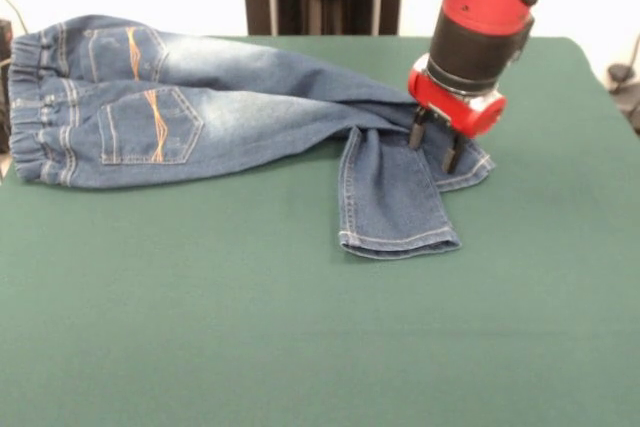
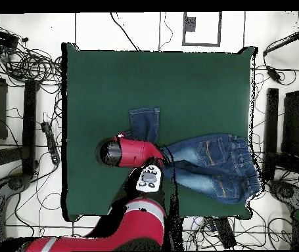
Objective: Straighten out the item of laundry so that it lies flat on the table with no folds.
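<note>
The jeans (image 1: 230, 117) lay along one long edge of the tabletop (image 1: 300, 347), the elastic waistband overhanging a short edge near a corner. One leg was folded back on itself, so its hem pointed toward the tabletop's centre; the other leg's hem lay partly under that fold. We judged the garment to be light, soft and limp: denim of this weight would drape and crease rather than hold shape, and it would drag with some friction on the felt-like cover instead of sliding freely. It was not fragile.

We judged the best hold to be the stitched hem (image 1: 400, 242) of the folded leg, where the doubled cloth gives a firmer edge; pulling it away from the waistband along the long edge should open the fold. A pinch in mid-leg would likely gather only one layer.

We could read no brand, label or writing on the jeans; only orange stitching on the back pockets (image 1: 150, 125) was visible. A small panel on the arm in the overhead view was too small to read.

The end effector (image 1: 436, 141) stood at the fold, its two dark fingers (image 1: 453, 153) apart, tips at or just above the denim, clamped on nothing.
</note>
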You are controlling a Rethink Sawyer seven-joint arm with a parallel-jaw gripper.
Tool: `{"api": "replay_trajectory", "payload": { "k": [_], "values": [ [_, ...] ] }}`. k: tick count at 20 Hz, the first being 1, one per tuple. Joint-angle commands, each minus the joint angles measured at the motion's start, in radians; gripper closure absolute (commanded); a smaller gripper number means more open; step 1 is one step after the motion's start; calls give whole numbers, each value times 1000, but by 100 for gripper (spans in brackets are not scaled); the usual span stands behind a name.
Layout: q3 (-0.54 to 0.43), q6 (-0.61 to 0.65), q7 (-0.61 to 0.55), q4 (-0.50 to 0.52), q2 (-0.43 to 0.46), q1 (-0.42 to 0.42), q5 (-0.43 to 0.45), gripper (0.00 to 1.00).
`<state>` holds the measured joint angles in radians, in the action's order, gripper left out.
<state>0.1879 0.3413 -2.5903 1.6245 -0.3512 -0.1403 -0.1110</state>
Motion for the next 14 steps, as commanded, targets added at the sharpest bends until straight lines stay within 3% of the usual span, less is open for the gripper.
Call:
{"api": "replay_trajectory", "payload": {
  "k": [1,14],
  "values": [
    [-124,-236,-250,40,226,45,-115,0],
    [-86,-164,-237,51,199,-13,-185,0]
  ]
}}
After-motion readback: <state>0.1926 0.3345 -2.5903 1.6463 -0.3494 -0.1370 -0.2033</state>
